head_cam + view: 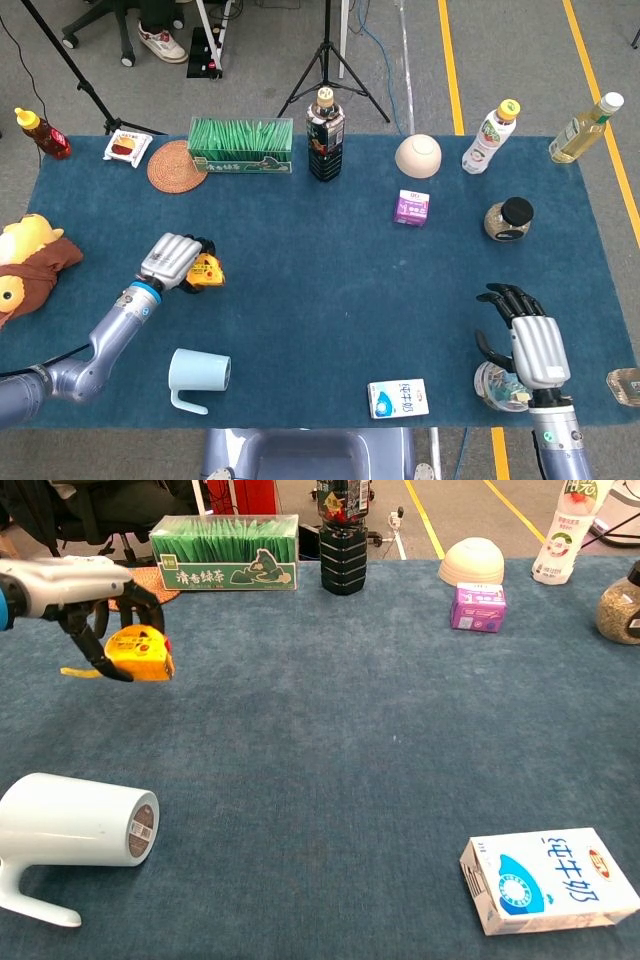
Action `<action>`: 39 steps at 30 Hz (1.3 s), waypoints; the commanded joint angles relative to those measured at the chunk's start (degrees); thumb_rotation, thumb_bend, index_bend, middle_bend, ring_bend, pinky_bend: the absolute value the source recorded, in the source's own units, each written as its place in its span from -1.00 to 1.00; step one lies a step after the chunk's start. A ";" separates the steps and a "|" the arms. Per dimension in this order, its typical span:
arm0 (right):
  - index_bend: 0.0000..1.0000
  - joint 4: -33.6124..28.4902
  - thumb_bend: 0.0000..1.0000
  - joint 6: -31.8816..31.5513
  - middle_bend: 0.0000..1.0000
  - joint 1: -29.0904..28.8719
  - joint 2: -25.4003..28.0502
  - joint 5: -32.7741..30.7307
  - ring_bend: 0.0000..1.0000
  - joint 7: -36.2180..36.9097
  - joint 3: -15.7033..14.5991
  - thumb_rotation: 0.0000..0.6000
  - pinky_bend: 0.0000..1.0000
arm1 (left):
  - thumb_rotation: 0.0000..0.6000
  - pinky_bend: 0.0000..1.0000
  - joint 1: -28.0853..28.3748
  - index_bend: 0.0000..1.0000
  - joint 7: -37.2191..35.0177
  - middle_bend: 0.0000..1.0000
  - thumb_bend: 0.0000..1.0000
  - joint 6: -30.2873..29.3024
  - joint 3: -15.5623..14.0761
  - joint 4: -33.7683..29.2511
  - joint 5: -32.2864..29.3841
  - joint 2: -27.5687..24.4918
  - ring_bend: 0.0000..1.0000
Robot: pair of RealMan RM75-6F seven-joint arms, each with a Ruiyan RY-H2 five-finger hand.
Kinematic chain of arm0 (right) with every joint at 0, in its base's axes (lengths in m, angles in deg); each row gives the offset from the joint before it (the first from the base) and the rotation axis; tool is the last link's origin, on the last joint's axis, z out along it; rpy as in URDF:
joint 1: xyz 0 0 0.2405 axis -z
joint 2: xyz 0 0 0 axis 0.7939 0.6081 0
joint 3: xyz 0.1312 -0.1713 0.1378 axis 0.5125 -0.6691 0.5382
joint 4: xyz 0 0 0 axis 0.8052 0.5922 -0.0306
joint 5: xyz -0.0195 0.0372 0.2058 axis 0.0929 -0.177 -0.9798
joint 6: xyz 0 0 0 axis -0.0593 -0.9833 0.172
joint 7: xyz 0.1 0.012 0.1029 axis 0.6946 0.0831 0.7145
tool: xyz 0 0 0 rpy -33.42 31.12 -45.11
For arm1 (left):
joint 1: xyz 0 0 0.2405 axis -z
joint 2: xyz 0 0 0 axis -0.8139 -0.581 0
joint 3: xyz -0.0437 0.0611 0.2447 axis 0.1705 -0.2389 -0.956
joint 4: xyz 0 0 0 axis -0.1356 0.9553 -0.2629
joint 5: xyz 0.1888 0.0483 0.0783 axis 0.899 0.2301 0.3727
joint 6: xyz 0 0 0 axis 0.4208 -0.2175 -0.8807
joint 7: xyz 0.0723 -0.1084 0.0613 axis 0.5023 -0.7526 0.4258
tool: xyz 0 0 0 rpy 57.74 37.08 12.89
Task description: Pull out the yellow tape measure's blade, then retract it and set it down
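The yellow tape measure (207, 270) (141, 652) is at the left of the blue table, low over the cloth or on it; I cannot tell which. My left hand (172, 260) (78, 592) comes over it from the left, and its dark fingers (98, 640) curl around the case and grip it. A short yellow tip of blade (76, 672) pokes out to the left under the fingers. My right hand (527, 335) hovers near the front right edge with its fingers spread and nothing in them; it shows only in the head view.
A pale blue mug (198, 375) (75, 825) lies on its side in front of the left hand. A milk carton (398, 398) (548, 880) lies front centre. A clear container (500, 388) sits under the right hand. A green tea box (240, 145), dark bottle (325, 135), bowl (418, 155), purple carton (411, 207) and jar (508, 220) stand further back.
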 commanded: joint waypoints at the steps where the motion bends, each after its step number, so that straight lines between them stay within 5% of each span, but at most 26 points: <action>1: -0.43 -1.02 -0.21 1.39 -0.53 -1.25 -0.03 0.88 -0.61 0.86 0.11 0.90 -0.51 | 1.00 -0.10 1.77 0.02 0.16 -0.19 -0.54 1.24 0.63 -2.35 1.26 -1.82 -0.30; 16: -0.54 -3.87 -0.45 11.05 -0.57 -9.67 -4.07 -4.32 -0.61 1.26 4.34 0.88 -0.49 | 1.00 -0.10 11.01 0.07 0.95 -0.13 -0.53 6.69 4.49 -8.81 -5.70 -5.27 -0.23; 39: -0.86 3.58 -0.54 15.20 -0.75 -17.31 -16.75 -21.15 -0.72 2.23 11.89 0.88 -0.50 | 1.00 -0.10 26.73 0.08 9.63 -0.11 -0.54 3.43 2.72 -7.69 -26.30 2.13 -0.22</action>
